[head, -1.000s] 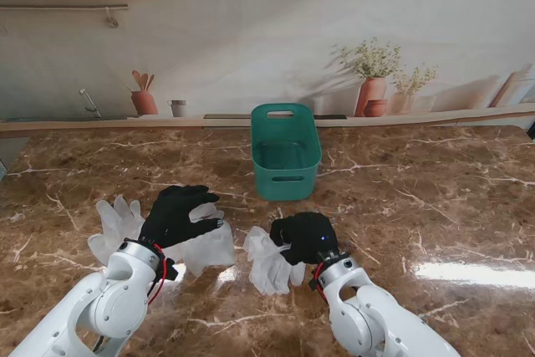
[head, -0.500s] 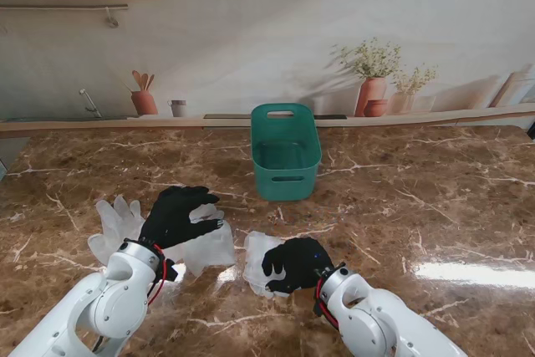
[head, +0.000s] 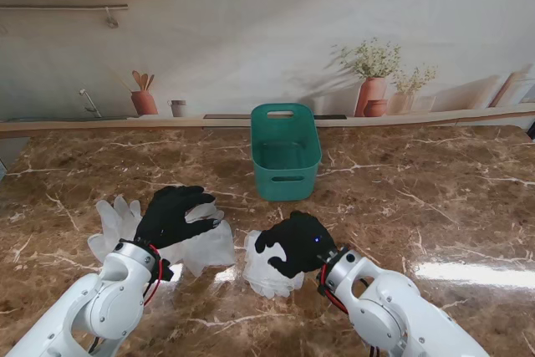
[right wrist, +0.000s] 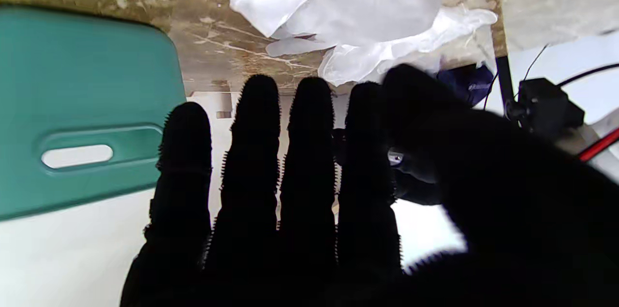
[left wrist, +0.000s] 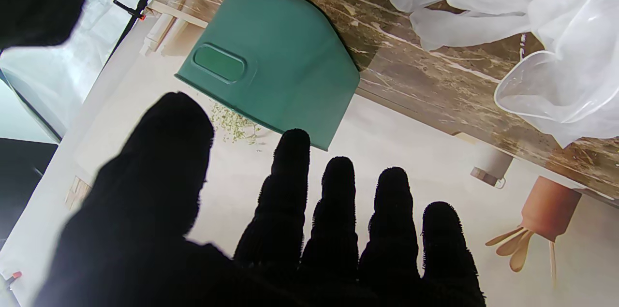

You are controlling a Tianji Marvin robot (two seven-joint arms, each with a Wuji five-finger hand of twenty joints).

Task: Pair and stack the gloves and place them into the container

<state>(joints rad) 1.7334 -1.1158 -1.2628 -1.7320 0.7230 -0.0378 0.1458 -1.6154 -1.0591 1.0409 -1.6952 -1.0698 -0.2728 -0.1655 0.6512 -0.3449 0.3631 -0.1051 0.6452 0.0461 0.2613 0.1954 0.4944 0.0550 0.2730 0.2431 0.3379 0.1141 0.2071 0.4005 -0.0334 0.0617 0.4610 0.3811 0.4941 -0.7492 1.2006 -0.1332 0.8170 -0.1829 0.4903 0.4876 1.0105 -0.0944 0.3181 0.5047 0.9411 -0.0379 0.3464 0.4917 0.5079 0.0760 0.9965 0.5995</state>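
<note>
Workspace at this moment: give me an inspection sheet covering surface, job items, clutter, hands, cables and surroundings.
Surface: brown marble-pattern table, glare patch on its right side.
Job's things: left glove pile, translucent white, loose and rumpled; right gloves, stacked flat; green container farther from me, upright, nothing seen inside.
Clutter: nothing seen on the table besides these.
Hands: left hand fingers spread over the left glove pile, no grasp visible; right hand over the right gloves, grip cannot be told.
Cables: red wires at both wrists, clear of the gloves.
Surroundings: printed kitchen backdrop with potted plants and shelf; a ledge runs behind the table.
</note>
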